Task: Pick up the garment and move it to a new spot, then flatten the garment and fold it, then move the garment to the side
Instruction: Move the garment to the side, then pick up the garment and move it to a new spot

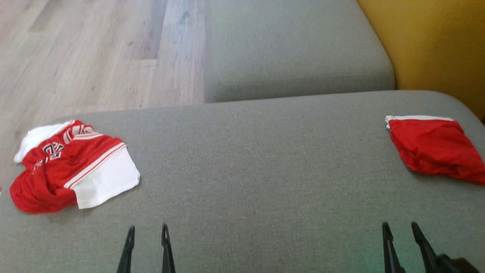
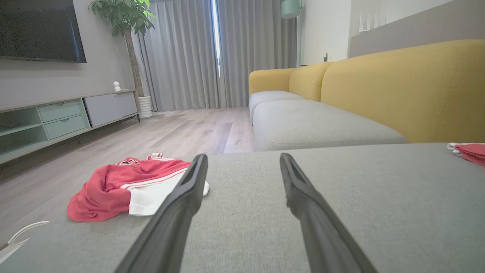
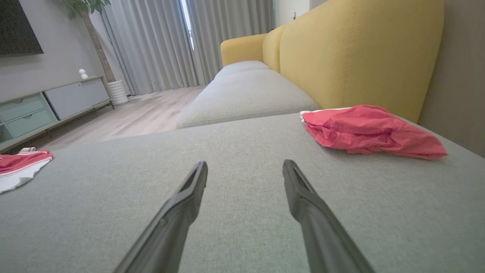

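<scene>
Both tools hover empty over the near edge of the grey seat cushion (image 1: 265, 159), jaws spread wide: the left gripper (image 1: 148, 227) and the right gripper (image 1: 400, 225), fingers pointing toward the far side. The cushion lies bare between them, with a yellow sofa back (image 1: 435, 41) at far right and wood floor (image 1: 94, 53) at far left. A crumpled red-and-white garment (image 1: 72, 167) sits at the cushion's left edge, well apart from either gripper. A flatter red bundle (image 1: 432, 148) rests at the right edge, cut off by the head view's frame. On that evidence the bundle looks already set aside, and the pick-up of the crumpled garment is not yet begun. The left arm would need to reach left and pinch a raised fold. The garment's lettering is too creased to read, and a thin white object (image 2: 22, 235) at the near left corner cannot be identified.
</scene>
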